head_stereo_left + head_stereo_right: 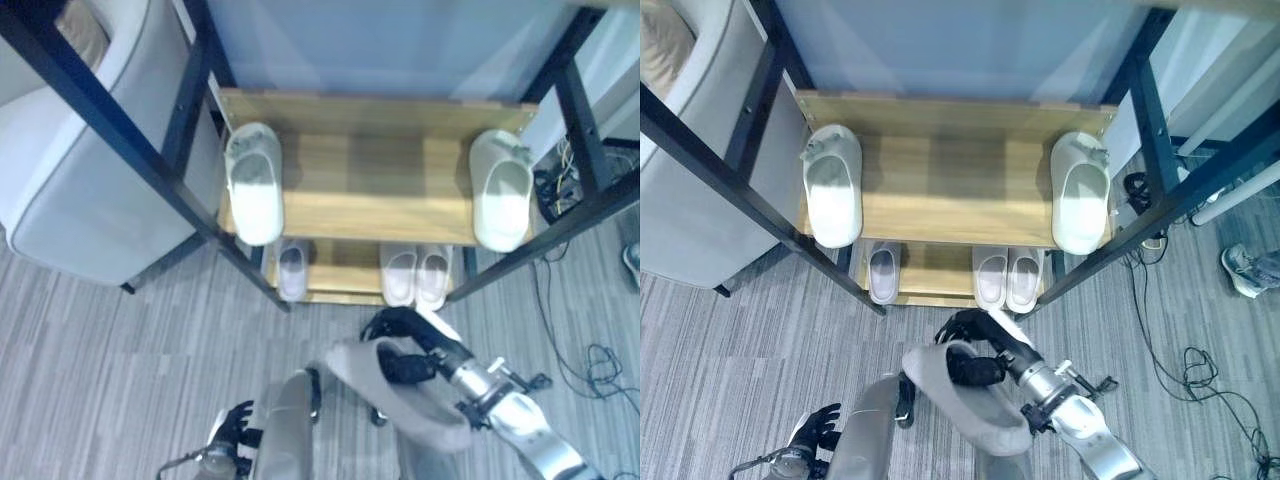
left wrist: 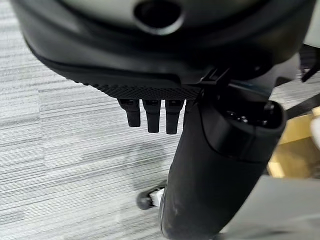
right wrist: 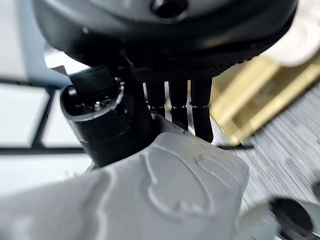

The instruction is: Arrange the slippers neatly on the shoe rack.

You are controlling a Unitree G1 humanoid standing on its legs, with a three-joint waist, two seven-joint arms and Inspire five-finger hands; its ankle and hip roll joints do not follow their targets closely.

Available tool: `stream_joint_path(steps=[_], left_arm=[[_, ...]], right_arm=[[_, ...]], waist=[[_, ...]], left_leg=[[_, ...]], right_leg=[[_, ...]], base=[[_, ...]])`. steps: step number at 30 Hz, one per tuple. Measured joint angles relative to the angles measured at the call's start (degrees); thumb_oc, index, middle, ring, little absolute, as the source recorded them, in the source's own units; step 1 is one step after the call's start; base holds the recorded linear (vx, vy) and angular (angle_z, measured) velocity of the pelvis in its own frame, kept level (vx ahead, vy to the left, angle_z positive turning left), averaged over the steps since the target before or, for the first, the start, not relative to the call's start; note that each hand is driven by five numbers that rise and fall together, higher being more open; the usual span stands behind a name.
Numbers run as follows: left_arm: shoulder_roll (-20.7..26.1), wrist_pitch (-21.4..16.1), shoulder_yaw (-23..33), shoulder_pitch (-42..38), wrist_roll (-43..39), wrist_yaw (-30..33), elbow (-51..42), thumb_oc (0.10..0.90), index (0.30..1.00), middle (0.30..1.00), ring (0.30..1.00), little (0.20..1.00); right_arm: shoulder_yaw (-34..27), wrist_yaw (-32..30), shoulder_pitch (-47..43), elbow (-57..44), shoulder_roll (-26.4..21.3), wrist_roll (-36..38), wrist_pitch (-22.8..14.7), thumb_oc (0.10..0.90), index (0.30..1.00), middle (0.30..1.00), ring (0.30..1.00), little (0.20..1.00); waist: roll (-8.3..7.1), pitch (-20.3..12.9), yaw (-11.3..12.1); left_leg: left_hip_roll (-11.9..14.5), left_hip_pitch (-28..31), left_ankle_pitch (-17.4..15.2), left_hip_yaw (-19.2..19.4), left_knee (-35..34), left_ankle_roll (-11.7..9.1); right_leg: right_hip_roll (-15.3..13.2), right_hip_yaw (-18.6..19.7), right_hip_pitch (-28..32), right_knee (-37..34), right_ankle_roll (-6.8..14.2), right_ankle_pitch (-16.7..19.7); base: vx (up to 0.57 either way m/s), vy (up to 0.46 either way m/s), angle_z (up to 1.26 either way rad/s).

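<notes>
Right now the robot's right hand (image 1: 975, 368) grips a grey slipper (image 1: 970, 400) above the striped grey floor (image 1: 720, 360), at about 6 o'clock in the head views and just in front of the shoe rack (image 1: 370, 215). The right wrist view shows the fingers (image 3: 200, 112) reaching down over the slipper's textured edge with the thumb against it — a clamped hold, not a loose one. The slipper sits tilted in the hand, clear of the rack and of the floor.

The rack is a black metal frame with pale wooden shelves. On the upper shelf, one white slipper (image 1: 254, 182) lies at the 9 o'clock end, its near end hanging a little past the shelf's front edge. A second white slipper (image 1: 500, 188) lies at the 3 o'clock end, also overhanging. The two are well apart, with bare wood between them.

On the lower shelf, a single white slipper (image 1: 291, 269) lies toward the 9 o'clock side. A pair of white slippers (image 1: 416, 275) lies side by side, touching, toward the 3 o'clock side.

The left hand (image 1: 232, 428) hangs low at about 7 o'clock, beside the robot's leg and holding nothing. In its wrist view the fingers (image 2: 152, 115) point down over the floor, relaxed rather than curled.

A white armchair (image 1: 95, 170) stands at about 10 o'clock, just beside the rack's frame.
</notes>
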Motion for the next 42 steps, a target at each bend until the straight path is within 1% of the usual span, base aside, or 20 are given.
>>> stream_joint_path(steps=[2,5,7,8,9,10,15,19,20,21,22,23,24,28,33,35,37,38,40,42], left_arm=[[-0.05,-0.59,-0.41,0.57,-1.97,0.99,0.31,0.8,0.9,0.9,0.9,0.9],[-0.02,-0.47,-0.56,0.11,-2.18,2.57,-0.42,0.8,0.9,0.9,0.9,0.9],[0.05,-1.23,-2.29,1.33,-4.72,5.22,-2.55,0.8,0.9,0.9,0.9,0.9],[-0.06,-1.17,-2.36,0.75,-5.1,5.36,-2.38,0.8,0.9,0.9,0.9,0.9],[0.33,-1.87,-4.26,2.95,-7.32,7.23,-4.05,0.8,0.9,0.9,0.9,0.9],[0.61,-2.22,-5.45,3.37,-8.73,8.34,-4.97,0.8,0.9,0.9,0.9,0.9],[0.22,-3.04,-7.14,2.25,-13.34,11.24,-6.68,0.8,0.9,0.9,0.9,0.9],[0.73,-4.75,-7.79,2.25,-15.96,12.58,-9.17,0.8,0.9,0.9,0.9,0.9],[1.28,-5.13,-8.9,1.86,-17.25,13.06,-10.33,0.8,0.9,0.9,0.9,0.9],[2.16,-5.32,-8.79,0.0,-17.87,13.56,-11.43,0.8,0.9,0.9,0.9,0.9],[2.47,-5.47,-8.71,-0.03,-18.19,13.54,-11.59,0.8,0.9,0.9,0.9,0.9],[2.88,-5.66,-8.91,1.28,-19.68,13.42,-13.38,0.8,0.9,0.9,0.9,0.9],[3.08,-5.65,-8.65,2.23,-20.11,13.49,-13.62,0.8,0.9,0.9,0.9,0.9],[4.55,-6.52,-8.78,4.46,-20.04,13.57,-14.16,0.8,0.9,0.9,0.9,0.9],[5.06,-6.84,-8.83,7.07,-20.01,13.55,-15.91,0.8,0.9,0.9,0.9,0.9],[6.19,-7.14,-9.54,8.99,-19.98,13.48,-18.87,0.8,0.9,0.9,0.9,0.9],[6.74,-8.11,-9.65,9.84,-19.99,13.32,-18.97,0.8,0.9,0.9,0.9,0.9],[7.9,-9.02,-9.07,10.8,-20.1,13.16,-17.75,0.8,0.9,0.9,0.9,0.9],[7.98,-8.84,-8.92,11.08,-20.22,13.14,-15.84,0.8,0.9,0.9,0.9,0.9],[7.97,-8.9,-9.23,11.3,-20.62,13.12,-14.11,0.8,0.9,0.9,0.9,0.9]], right_arm=[[2.18,-2.54,-6.96,1.17,-2.01,-0.82,0.04,0.4,0.3,0.3,0.3,0.3],[0.86,-7.24,-14.35,2.84,-1.88,-2.43,-0.06,0.4,0.3,0.3,0.3,0.3],[0.26,-13.7,-25.02,6.53,-2.1,-4.72,-0.18,0.4,0.3,0.3,0.3,0.3],[-0.89,-14.91,-26.55,7.3,-1.67,-4.7,-0.18,0.4,0.3,0.3,0.3,0.3],[-0.01,-18.7,-32.6,10.79,-1.19,-4.73,-0.14,0.4,0.3,0.3,0.3,0.3],[1.59,-20.72,-34.96,10.23,-3.68,-4.84,-0.68,0.4,0.3,0.3,0.3,0.3],[1.4,-27.88,-45.46,13.24,-4.35,-2.13,-1.4,0.4,0.3,0.3,0.3,0.3],[3.79,-30.55,-53.44,20.18,-7.01,-1.02,-3.71,0.4,0.3,0.3,0.3,0.3],[5.08,-30.76,-56.72,22.77,-8.33,-0.35,-3.9,0.4,0.3,0.3,0.3,0.3],[5.29,-32.49,-59.88,26.06,-8.37,2.74,-3.7,0.4,0.3,0.3,0.3,0.3],[5.72,-32.48,-60.31,26.38,-8.42,3.27,-3.65,0.4,0.3,0.3,0.3,0.3],[8.51,-32.14,-62.34,29.89,-8.38,4.61,-4.0,0.4,0.3,0.3,0.3,0.3],[8.53,-32.19,-62.0,31.16,-8.31,5.69,-3.62,0.4,0.3,0.3,0.3,0.3],[8.2,-32.43,-63.22,30.73,-8.51,7.26,-3.82,0.4,0.3,0.3,0.3,0.3],[9.19,-32.64,-65.45,30.77,-10.4,7.19,-3.94,0.4,0.3,0.3,0.3,0.3],[13.29,-33.24,-68.2,31.09,-13.23,7.03,-3.91,0.4,0.3,0.3,0.3,0.3],[17.34,-33.38,-72.05,34.55,-13.04,6.8,-4.58,0.4,0.3,0.3,0.3,0.3],[25.62,-31.88,-79.31,43.4,-12.97,6.76,-4.6,0.4,0.3,0.3,0.3,0.3],[26.16,-31.82,-80.19,45.84,-12.74,6.85,-4.48,0.4,0.3,0.3,0.3,0.3],[29.74,-31.17,-82.89,49.15,-11.45,6.77,-4.49,0.4,0.3,0.3,0.3,0.3]], waist=[[0.21,0.03,0.8],[0.49,-0.3,1.61],[0.44,-3.41,3.21],[0.44,-3.41,3.82],[0.53,-6.13,5.15],[0.58,-6.46,5.88],[1.45,-6.29,6.64],[1.84,-4.24,7.38],[1.77,-2.11,7.44],[1.23,2.17,7.65],[0.9,2.32,8.02],[0.73,2.76,8.4],[0.66,2.88,9.05],[0.01,2.95,9.56],[-0.15,3.04,9.73],[-0.16,3.04,10.66],[-0.23,3.06,10.99],[-1.19,3.01,11.85],[-1.53,3.02,12.86],[-1.55,3.03,12.47]], left_leg=[[0.27,-5.29,-2.0,-0.11,6.11,-0.1],[0.37,-12.54,-2.74,-0.38,11.84,-0.02],[0.22,-24.47,-5.41,-0.48,22.46,0.76],[0.15,-26.14,-5.62,-0.45,24.24,1.02],[0.13,-33.49,-6.86,-1.5,30.57,1.11],[0.02,-36.92,-7.84,-1.38,34.32,0.96],[-2.27,-53.8,-10.28,-2.62,52.31,0.81],[-3.09,-61.56,-11.14,-3.04,61.57,0.45],[-3.83,-62.27,-11.17,-2.48,63.49,0.48],[-3.68,-63.08,-11.33,-2.41,65.61,0.17],[-3.76,-64.03,-11.54,-2.56,65.39,-0.24],[-3.4,-63.56,-11.92,-2.52,66.71,0.62],[-3.69,-62.79,-12.11,-2.18,68.11,0.22],[-3.71,-62.47,-12.78,-2.82,69.25,-1.0],[-3.7,-61.78,-14.38,-2.8,69.43,-0.32],[-3.57,-61.07,-15.2,-3.2,69.38,-0.13],[-3.55,-60.81,-15.62,-3.38,69.38,-0.08],[-3.34,-60.76,-15.87,-3.68,69.43,-0.26],[-3.38,-60.81,-16.15,-3.83,69.59,-0.45],[-3.22,-60.91,-16.37,-3.89,69.85,-0.4]], right_leg=[[-0.5,0.08,-5.32,6.01,-0.26,-1.7],[-1.18,0.0,-12.3,11.89,-0.28,-2.77],[-2.7,0.69,-24.37,23.39,-1.39,-6.11],[-3.1,0.8,-26.07,25.39,-1.33,-6.81],[-3.04,1.03,-32.92,31.74,-1.53,-8.2],[-3.32,1.75,-36.56,35.81,-1.71,-9.13],[-5.23,3.63,-52.54,55.07,-1.67,-13.77],[-5.63,5.26,-59.75,65.1,-1.55,-15.89],[-5.76,6.45,-60.84,67.53,-1.59,-15.98],[-5.93,6.96,-61.8,69.99,-1.69,-16.06],[-5.89,6.81,-62.79,69.83,-1.29,-16.25],[-4.32,9.25,-61.2,73.51,-2.67,-18.54],[-4.76,10.77,-59.73,74.84,0.46,-20.68],[-5.18,10.33,-59.3,76.38,-0.76,-22.81],[-5.78,10.05,-58.13,76.32,-1.02,-24.83],[-5.79,9.4,-57.18,75.71,-1.07,-25.27],[-5.77,9.17,-56.67,75.35,-1.05,-25.66],[-5.62,8.91,-56.61,75.29,-1.09,-25.75],[-5.67,8.76,-56.47,75.26,-0.94,-25.89],[-5.48,8.77,-56.57,75.35,-0.94,-25.9]], base=[[-0.15,-0.03,-0.06],[-0.15,-0.033,0.04],[-0.09,-0.036,0.1],[-0.1,-0.049,0.22],[-0.04,-0.023,0.17],[-0.01,-0.05,0.16],[0.04,-0.057,0.25],[0.06,-0.035,0.18],[0.12,-0.025,0.22],[0.08,-0.019,0.19],[0.13,-0.015,-0.03],[0.07,-0.004,-0.09],[0.07,-0.004,-0.1],[0.07,0.004,0.01],[0.03,0.005,0.0],[0.01,0.032,-0.04],[0.01,0.021,-0.06],[0.02,0.016,-0.07],[0.01,0.005,-0.02],[0.01,-0.002,-0.04]])
